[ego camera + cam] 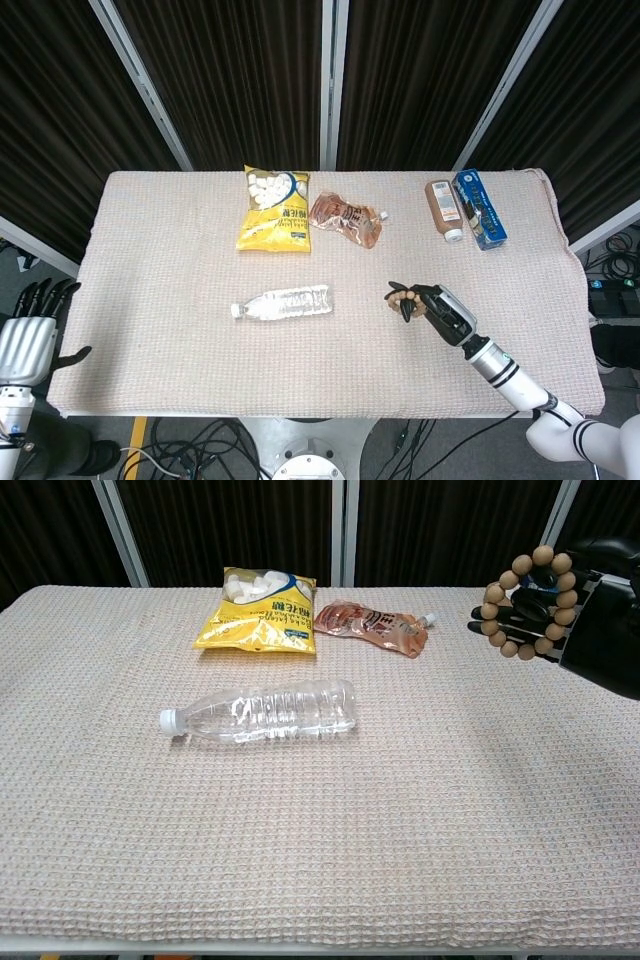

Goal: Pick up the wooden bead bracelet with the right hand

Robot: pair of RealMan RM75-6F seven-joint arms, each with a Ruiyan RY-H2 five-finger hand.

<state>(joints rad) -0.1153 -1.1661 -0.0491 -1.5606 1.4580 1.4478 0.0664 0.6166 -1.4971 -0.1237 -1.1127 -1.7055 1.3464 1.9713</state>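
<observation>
Aloft, round wooden beads of the bracelet (530, 603) ring black fingers (508, 610).

My right hand (440, 308) was black, with slim dark fingers (505, 608) and a paler grey panel along its back. Behind it my wrist was a silver metal cuff ringed with black bands, joining a smooth white forearm (565, 436). My left hand (28, 335) had a light grey, ribbed back with black fingers and a black thumb, set on a white wrist.
</observation>
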